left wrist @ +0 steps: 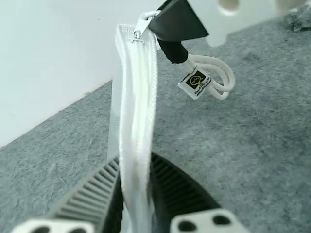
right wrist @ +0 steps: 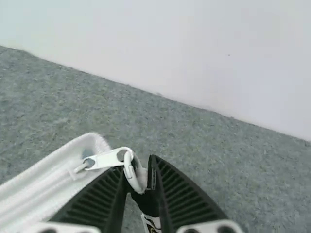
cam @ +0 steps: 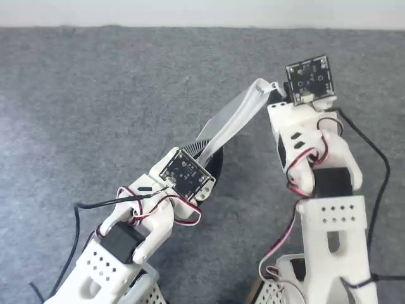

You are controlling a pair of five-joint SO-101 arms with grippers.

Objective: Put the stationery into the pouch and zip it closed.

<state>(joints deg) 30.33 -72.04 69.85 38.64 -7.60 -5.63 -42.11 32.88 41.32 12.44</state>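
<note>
Table (cam: 95, 95): grey, fuzzy, lying below both jaws.
Pouch (cam: 233, 117): white, soft, slim. I am holding it stretched, its long axis running from my left jaws to my right.
Left gripper (left wrist: 136, 194): clamping narrowly on the pouch's near end.
Right gripper (right wrist: 141, 189): pinching the zip pull (right wrist: 104, 159) at the far end.

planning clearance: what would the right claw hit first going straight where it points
Past the zipper pull it grips, the right claw probably meets the grey mat, then the wall; depth unclear.
</note>
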